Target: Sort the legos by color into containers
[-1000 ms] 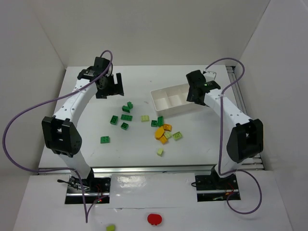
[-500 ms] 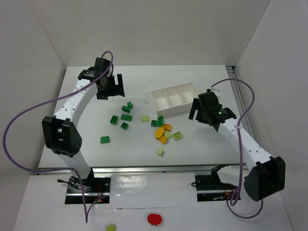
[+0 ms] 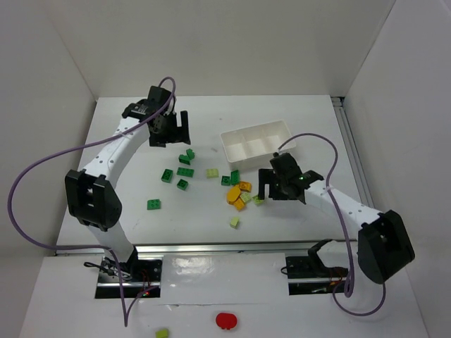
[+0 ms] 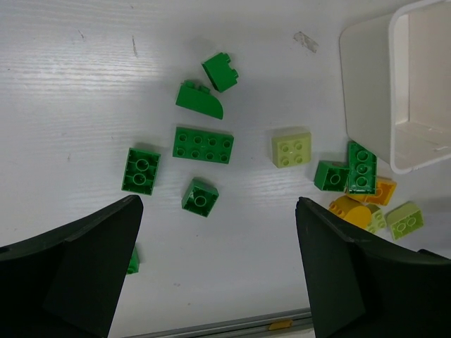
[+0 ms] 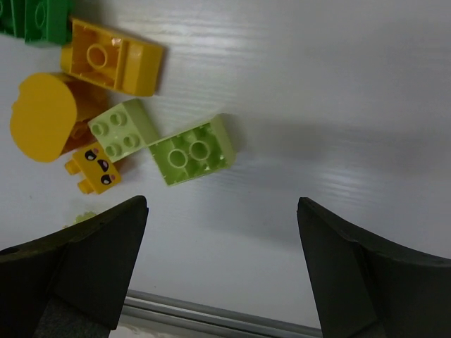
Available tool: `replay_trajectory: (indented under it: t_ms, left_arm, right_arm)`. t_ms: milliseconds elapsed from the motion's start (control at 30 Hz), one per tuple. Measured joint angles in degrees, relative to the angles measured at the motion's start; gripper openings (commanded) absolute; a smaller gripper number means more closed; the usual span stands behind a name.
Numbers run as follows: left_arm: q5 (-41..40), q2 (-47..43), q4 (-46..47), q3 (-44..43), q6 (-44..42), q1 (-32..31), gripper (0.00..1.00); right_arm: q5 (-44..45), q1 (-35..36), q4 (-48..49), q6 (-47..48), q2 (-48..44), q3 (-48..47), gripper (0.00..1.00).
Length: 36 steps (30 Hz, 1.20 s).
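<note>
On the left, my left gripper (image 3: 171, 129) hangs with its jaws wide apart and empty above the dark green legos (image 4: 203, 144), which are scattered on the desk (image 4: 70, 84). In the middle, the orange bricks (image 5: 113, 56) and pale ones lie bunched just in front of the tray (image 3: 254, 161), and I see no brick in it yet. My right gripper (image 3: 277, 191), also spread and empty, hovers over a pale brick (image 5: 192, 150) lying studs down. I judge these light, rigid and slick, so I'd pinch its two flat side walls, minding the neighbour close against it.
</note>
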<state>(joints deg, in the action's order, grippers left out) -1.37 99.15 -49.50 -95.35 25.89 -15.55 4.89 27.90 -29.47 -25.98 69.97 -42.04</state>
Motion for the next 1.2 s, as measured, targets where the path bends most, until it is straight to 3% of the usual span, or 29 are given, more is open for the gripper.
replay_trajectory:
  t_ms: [167, 467, 633, 733, 900, 1200]
  left_arm:
    - [-0.1, 0.2, 0.0, 0.0, 0.0, 0.0, 0.99]
    - [-1.6, 2.0, -0.2, 0.0, -0.1, -0.6, 0.99]
    - [-1.8, 2.3, -0.3, 0.0, -0.2, -0.7, 0.99]
    - [-2.2, 2.3, -0.4, 0.0, -0.2, -0.7, 0.99]
    - [-2.4, 2.3, -0.4, 0.0, -0.2, -0.7, 1.0]
    - [-2.4, 2.3, -0.4, 0.0, -0.5, -0.7, 1.0]
  right_arm:
    - [-1.3, 5.2, 1.9, 3.3, 5.7, -0.3, 0.97]
    - [-0.1, 5.7, 2.9, 9.1, 13.9, -4.3, 0.97]
    - [0.7, 5.7, 3.8, 9.8, 16.5, -4.9, 0.85]
    - [0.7, 5.7, 4.5, 9.8, 17.4, -4.9, 0.84]
    - [1.5, 5.7, 6.0, 9.0, 18.3, -4.9, 0.52]
    - [7.2, 5.7, 3.7, 7.6, 14.7, -12.1, 0.53]
